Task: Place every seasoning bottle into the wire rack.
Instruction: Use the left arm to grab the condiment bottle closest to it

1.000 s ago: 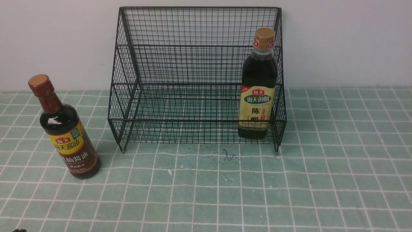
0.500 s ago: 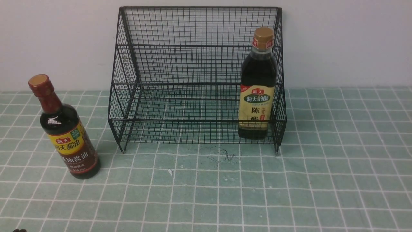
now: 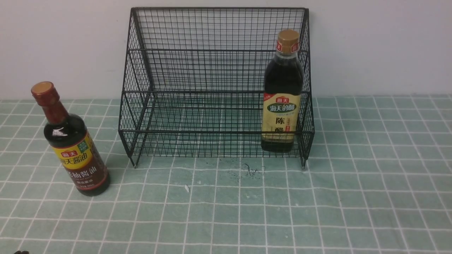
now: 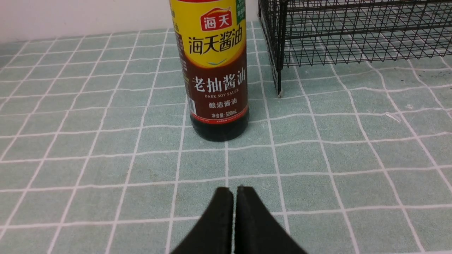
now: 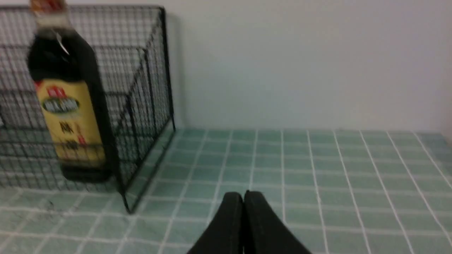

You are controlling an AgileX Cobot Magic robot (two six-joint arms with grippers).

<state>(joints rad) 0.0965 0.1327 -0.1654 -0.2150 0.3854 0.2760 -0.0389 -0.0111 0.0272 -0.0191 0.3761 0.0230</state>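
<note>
One wire rack [image 3: 215, 132], black mesh, at the middle of the counter's [image 3: 370, 183] far edge. One gold-cap bottle [image 3: 282, 106], upright in the rack's lower front tier, right end. One red-neck bottle [image 3: 74, 151], upright near the counter's left edge, outside the rack. Left end effector [image 4: 235, 192] and right end effector [image 5: 243, 195]: fingers together, empty.

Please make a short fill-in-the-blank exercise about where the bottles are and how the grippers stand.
1. The cream-label bottle stands in the wire rack, at its ____ end.
2. The red-necked bottle stands on the tablecloth, on the rack's ____ side.
3. The left gripper and the right gripper are both ____.
Missing words: right; left; shut.
</note>
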